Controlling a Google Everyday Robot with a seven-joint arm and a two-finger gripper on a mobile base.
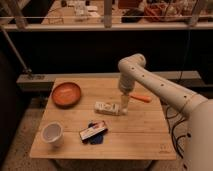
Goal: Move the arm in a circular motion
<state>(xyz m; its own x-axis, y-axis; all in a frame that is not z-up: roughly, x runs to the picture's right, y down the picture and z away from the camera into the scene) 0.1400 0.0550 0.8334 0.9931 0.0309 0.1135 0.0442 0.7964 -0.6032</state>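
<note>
Camera view: hand (124, 108) over unreadable bottle (107, 108).

- cream-white tube-segment arm (165, 90): base cut off at right edge
- pale gripper (123, 107): at right end of small white bottle (106, 107)
- orange tool (141, 98): partly behind arm, identity unclear

My arm (155, 85) reaching in from the right over the wooden desk (140, 135), hand (124, 106) pointing down beside a white bottle (107, 107), orange tool (141, 98) just right, terracotta bowl (66, 94) far left, white cup (52, 133) near left, dark packet (93, 132) near centre
</note>
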